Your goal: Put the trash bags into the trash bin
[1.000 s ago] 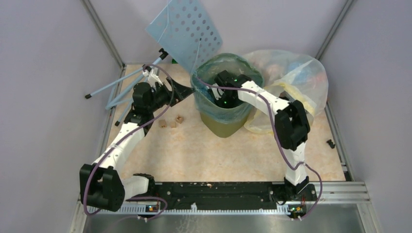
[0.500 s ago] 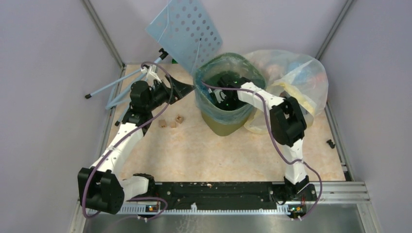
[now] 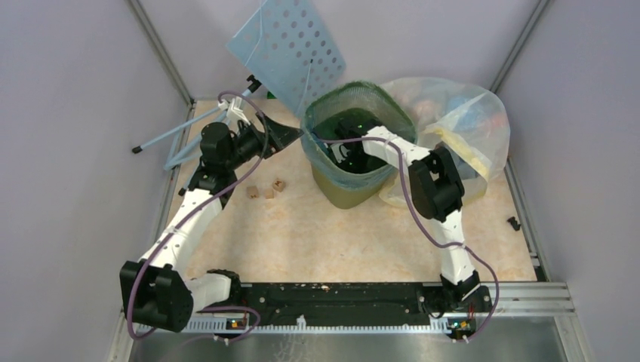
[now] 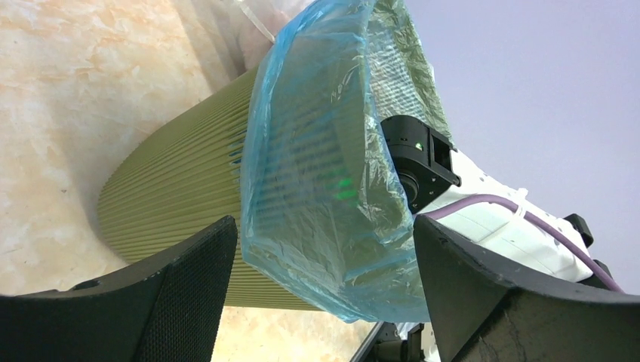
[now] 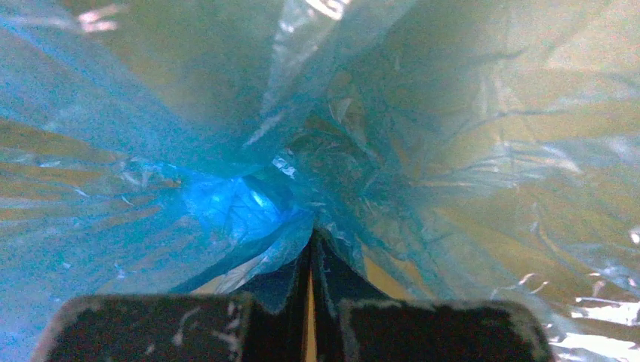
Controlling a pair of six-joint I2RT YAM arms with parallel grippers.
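The olive-green trash bin (image 3: 349, 192) stands at the back of the table. The light-blue trash bag (image 3: 358, 94) lines it, its edge folded out over the rim. My left gripper (image 3: 290, 134) is open just left of the rim. In the left wrist view its fingers (image 4: 158, 302) stand wide apart, with the bag's hanging cuff (image 4: 317, 188) and the bin wall (image 4: 173, 188) ahead. My right gripper (image 3: 340, 147) reaches down inside the bin. It is shut (image 5: 312, 240), tips pressed into the bag film (image 5: 226, 204), whose creases run to them.
A perforated light-blue panel (image 3: 290, 45) leans behind the bin, with pale blue rods (image 3: 181, 136) at its left. A large clear bag of colourful items (image 3: 456, 124) touches the bin's right side. Small wooden blocks (image 3: 266, 190) lie left of the bin.
My left gripper has stayed beside the bin's rim, opening a little wider. The right arm has pushed further down inside the bin, and the bag sits tighter on the rim.
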